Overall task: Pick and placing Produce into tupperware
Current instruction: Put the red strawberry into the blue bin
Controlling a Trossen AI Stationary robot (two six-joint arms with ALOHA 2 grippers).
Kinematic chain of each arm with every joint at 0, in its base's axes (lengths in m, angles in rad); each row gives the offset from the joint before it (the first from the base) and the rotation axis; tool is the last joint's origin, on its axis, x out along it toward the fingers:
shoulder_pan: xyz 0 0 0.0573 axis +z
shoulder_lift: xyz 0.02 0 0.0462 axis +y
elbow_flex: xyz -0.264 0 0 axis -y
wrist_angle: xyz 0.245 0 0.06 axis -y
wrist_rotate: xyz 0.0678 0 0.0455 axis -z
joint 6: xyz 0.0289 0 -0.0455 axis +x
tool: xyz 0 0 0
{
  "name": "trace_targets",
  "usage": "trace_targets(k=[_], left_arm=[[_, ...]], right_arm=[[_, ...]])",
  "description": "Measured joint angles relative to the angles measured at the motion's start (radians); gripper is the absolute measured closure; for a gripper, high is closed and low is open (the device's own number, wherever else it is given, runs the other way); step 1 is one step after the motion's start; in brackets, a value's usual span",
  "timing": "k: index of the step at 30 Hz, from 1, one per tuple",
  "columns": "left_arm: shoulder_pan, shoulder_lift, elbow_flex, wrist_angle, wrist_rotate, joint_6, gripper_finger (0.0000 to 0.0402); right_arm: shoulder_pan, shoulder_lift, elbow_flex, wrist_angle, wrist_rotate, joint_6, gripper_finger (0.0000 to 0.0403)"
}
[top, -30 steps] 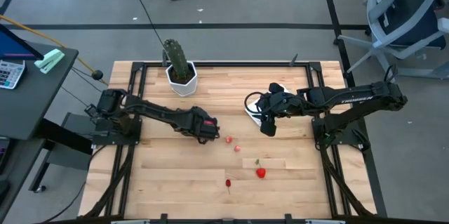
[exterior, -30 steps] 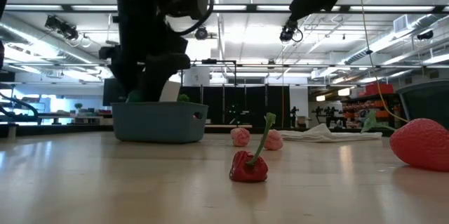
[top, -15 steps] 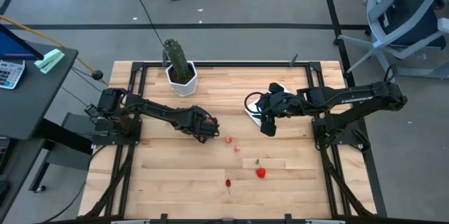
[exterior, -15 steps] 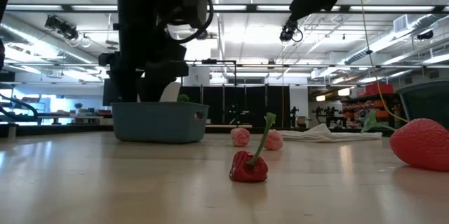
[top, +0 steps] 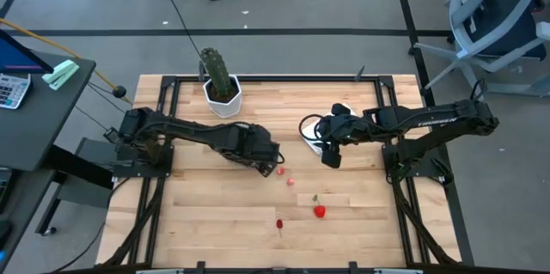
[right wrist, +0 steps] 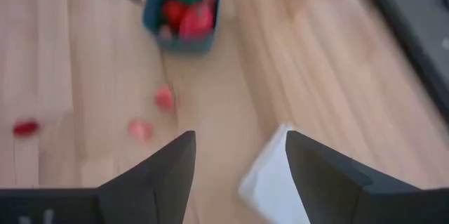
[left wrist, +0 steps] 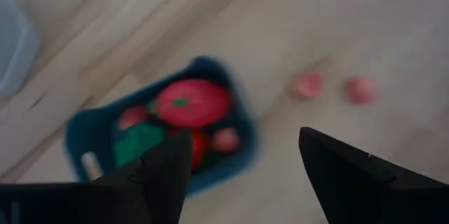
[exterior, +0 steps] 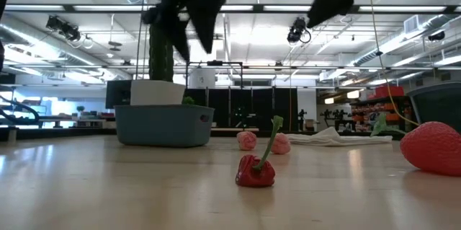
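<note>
The teal tupperware [left wrist: 84, 140] stands on the table, holding a red tomato [left wrist: 192, 102], a green piece and pink pieces; it also shows in the low view [exterior: 164, 125]. In the high view my left arm hides it. Two pink pieces [top: 279, 170] [top: 290, 181], a red pepper with a green stem [top: 319, 210] and a small red piece [top: 279, 222] lie on the wood. My left gripper [top: 273, 164] hangs open above the table, between the tupperware and the pink pieces. My right gripper [top: 331, 155] is open and raised near the flat white item [top: 311, 133].
A cactus in a white pot [top: 221, 85] stands at the far edge, behind the tupperware. The flat white item [right wrist: 277, 175] lies below my right gripper. A red strawberry [exterior: 432, 147] sits close to the low camera. Bare wood [top: 198, 222] spreads toward the near edge.
My left gripper has risen out of the tupperware and moved toward the table's right and a little nearer, toward the two pink pieces. The tupperware and the loose produce have stayed where they were.
</note>
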Motion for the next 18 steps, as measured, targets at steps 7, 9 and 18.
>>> trace_targets(k=[7, 9, 18], left_arm=[[-0.112, -0.001, 0.085, 0.009, -0.014, -0.009, 0.0140], [-0.144, -0.001, 0.085, 0.009, -0.053, -0.018, 0.0144], [-0.214, 0.024, 0.085, 0.020, -0.136, -0.116, 0.0156]], right_arm=[[0.056, -0.001, -0.167, 0.032, -0.138, 0.015, 0.0172], [0.085, 0.000, -0.265, 0.152, -0.146, 0.031, 0.0172], [0.213, 0.000, -0.406, 0.199, -0.160, 0.284, 0.0172]])
